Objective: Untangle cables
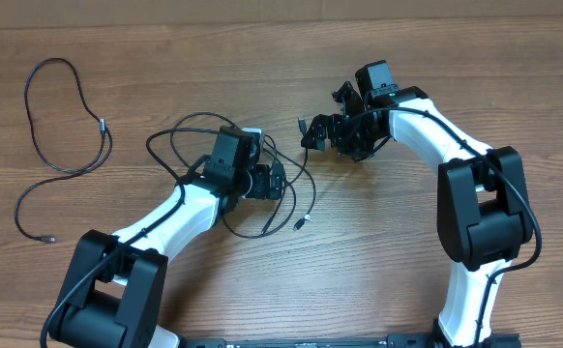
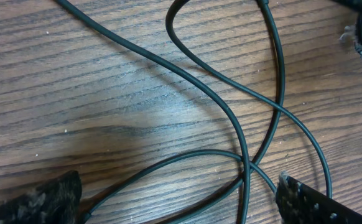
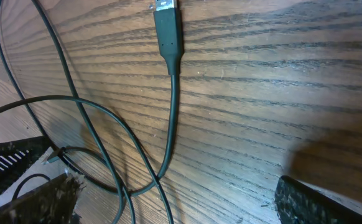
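A tangle of thin black cables [image 1: 296, 188] lies at the table's middle. My left gripper [image 1: 280, 181] sits low over it, open. In the left wrist view several strands [image 2: 234, 118] cross between the two fingers [image 2: 44, 202], and none is pinched. My right gripper [image 1: 312, 133] is open just above the tangle's upper right. Its wrist view shows a silver-tipped plug [image 3: 167, 28] lying flat, with its cord [image 3: 173, 124] curving down toward loops [image 3: 100, 149] near the left finger [image 3: 44, 202]. Neither gripper [image 2: 178, 208] [image 3: 181, 205] holds anything.
One more thin black cable [image 1: 69, 145] lies by itself in a loose loop at the far left, with small plug ends [image 1: 47, 238]. The table is brown wood [image 1: 456, 48]. Both arm bases stand at the near edge.
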